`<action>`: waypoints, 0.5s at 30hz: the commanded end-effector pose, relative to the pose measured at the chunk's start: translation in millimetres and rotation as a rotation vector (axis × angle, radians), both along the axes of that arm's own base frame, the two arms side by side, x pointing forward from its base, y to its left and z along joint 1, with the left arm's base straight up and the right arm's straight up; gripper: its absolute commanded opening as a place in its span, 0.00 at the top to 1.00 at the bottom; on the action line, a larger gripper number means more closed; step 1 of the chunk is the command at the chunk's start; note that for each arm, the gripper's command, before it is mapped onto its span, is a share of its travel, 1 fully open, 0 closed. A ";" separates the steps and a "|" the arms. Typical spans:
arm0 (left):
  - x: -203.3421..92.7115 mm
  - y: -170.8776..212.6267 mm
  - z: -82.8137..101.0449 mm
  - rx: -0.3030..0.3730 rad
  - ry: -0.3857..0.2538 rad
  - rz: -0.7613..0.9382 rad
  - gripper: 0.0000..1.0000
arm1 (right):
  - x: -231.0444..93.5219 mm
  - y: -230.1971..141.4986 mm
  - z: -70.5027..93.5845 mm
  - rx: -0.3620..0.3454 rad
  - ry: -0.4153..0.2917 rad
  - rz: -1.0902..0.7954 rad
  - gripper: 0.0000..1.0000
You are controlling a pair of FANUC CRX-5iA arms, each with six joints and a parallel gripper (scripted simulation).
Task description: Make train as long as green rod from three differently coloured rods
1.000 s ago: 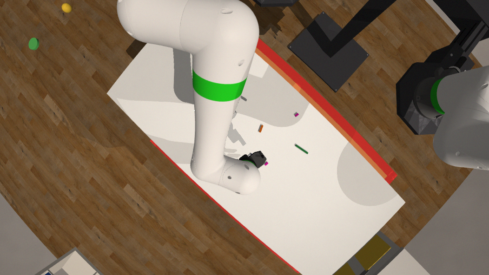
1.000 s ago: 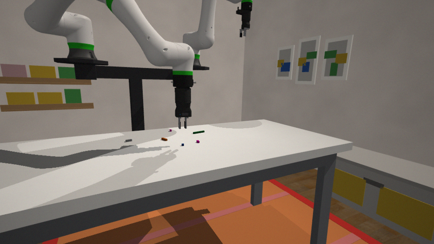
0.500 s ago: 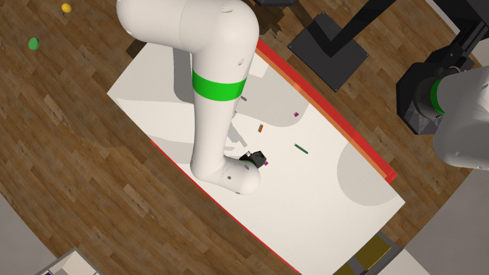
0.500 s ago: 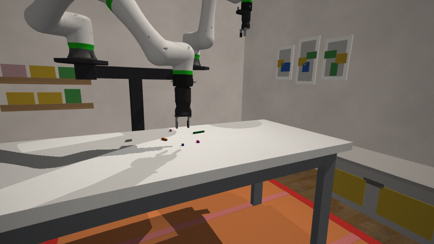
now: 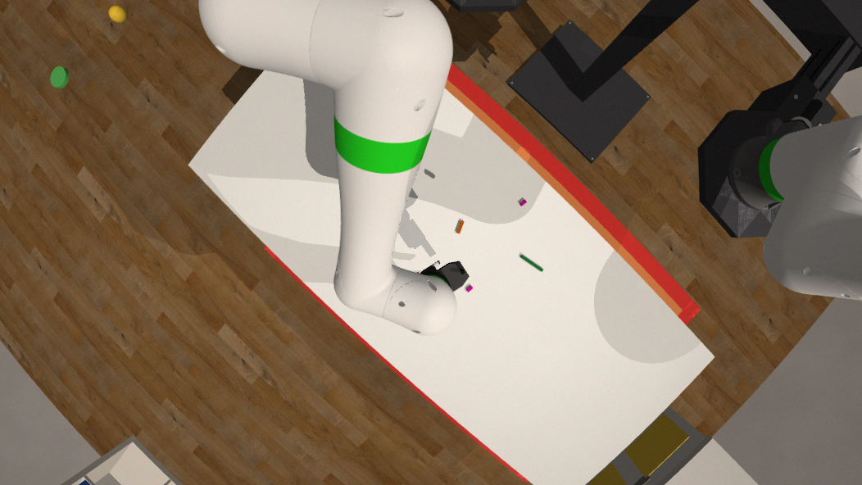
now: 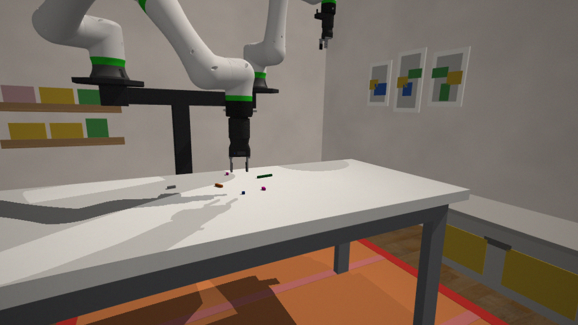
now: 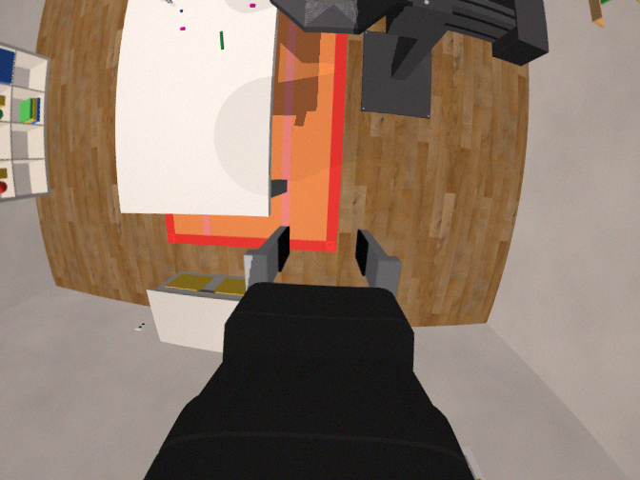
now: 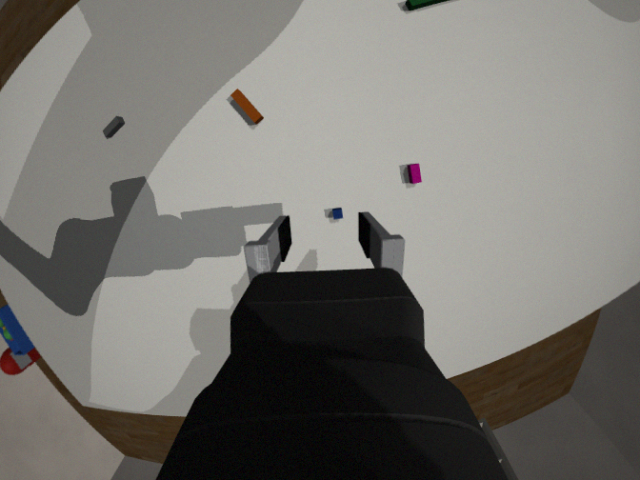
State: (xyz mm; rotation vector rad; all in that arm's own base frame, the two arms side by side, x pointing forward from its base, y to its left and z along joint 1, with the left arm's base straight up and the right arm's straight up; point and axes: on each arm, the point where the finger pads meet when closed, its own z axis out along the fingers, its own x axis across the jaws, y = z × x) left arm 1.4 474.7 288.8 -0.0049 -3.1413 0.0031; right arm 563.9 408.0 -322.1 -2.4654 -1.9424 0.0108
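We list one white tabletop (image 5: 542, 373) (image 6: 343, 197) (image 7: 170, 154) (image 8: 516, 232), bearing six loose rods, all flat and apart.

- Green square-section rod (image 5: 531, 262) (image 6: 264, 175) (image 7: 221, 40) (image 8: 429, 3): the longest, roughly parallel to the long edges, nearest of the six to the short edge at right in the exterior view.
- Orange rod (image 5: 460, 226) (image 6: 218, 185) (image 8: 247, 106): between grey and green, set askew to the long edges.
- Grey rod (image 5: 428, 174) (image 6: 171, 186) (image 8: 113, 127): in shadow, farthest from that short edge.
- Magenta short rod (image 5: 522, 201) (image 6: 227, 173) (image 7: 251, 5): nearest the long edge beside the black stand (image 5: 578, 129) (image 6: 182, 137) (image 7: 413, 92).
- Second magenta rod (image 5: 469, 287) (image 6: 263, 188) (image 7: 182, 28) (image 8: 414, 173): towards the opposite long edge.
- Blue cube-like rod (image 6: 243, 192) (image 7: 181, 10) (image 8: 337, 213): near the second magenta; hidden from above.

We record the right gripper (image 5: 449, 272) (image 6: 239, 166) (image 8: 324, 228) above the tabletop, fingers wide apart, holding nothing. The left gripper (image 6: 324, 44) (image 7: 323, 241) hangs high beyond the tabletop's edges, likewise spread and unladen. We count no three-rod train.

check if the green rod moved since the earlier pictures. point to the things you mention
No, the green rod (image 5: 531, 262) (image 6: 264, 176) (image 7: 221, 40) (image 8: 429, 3) has not shifted in any direction against the table (image 5: 542, 373) (image 6: 323, 202) (image 7: 170, 129) (image 8: 516, 129) in the top view.
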 end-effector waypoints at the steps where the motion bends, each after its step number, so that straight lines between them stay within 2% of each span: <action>1: 0.2 0.2 0.9 0.002 0.000 0.000 0.00 | -19.1 -27.1 -10.2 0.004 -0.007 -0.168 0.00; 15: 0.2 0.2 0.9 0.002 0.000 0.000 0.00 | -63.5 -84.4 -23.5 0.003 -0.005 -0.479 0.00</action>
